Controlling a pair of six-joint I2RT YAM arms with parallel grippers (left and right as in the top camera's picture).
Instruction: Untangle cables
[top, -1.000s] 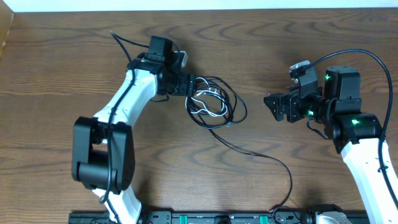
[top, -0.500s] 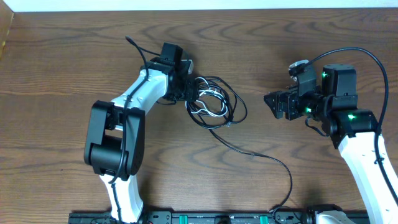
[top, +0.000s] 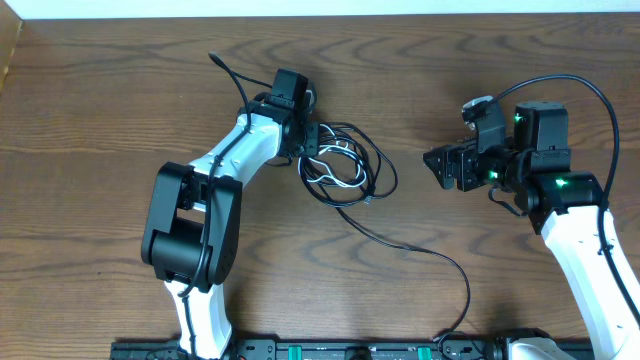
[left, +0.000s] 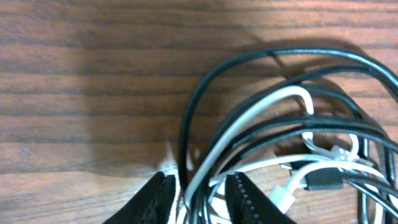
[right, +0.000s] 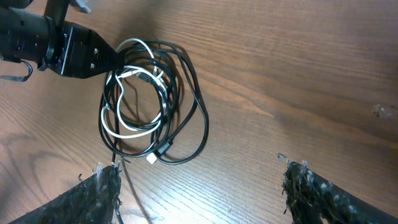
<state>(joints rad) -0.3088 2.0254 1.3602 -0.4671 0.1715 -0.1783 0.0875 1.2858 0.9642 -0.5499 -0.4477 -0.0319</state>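
Now left claw (left: 196, 190) pinches cables (top: 340, 165) at edge; right claw (right: 198, 169) wide, apart.

No legible text, labels, brands or numbers, nothing readable on the cables (top: 345, 165)

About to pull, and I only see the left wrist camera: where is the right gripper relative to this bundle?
Observer: The right gripper is open, off to the right of the cables, touching none.
Operator: Does anything leave the bundle outside my frame?
Observer: One long black cable trails from its near side across the table toward the front edge.
Operator: Where on the coil is my left gripper?
Observer: The left gripper sits at the coil's left edge.
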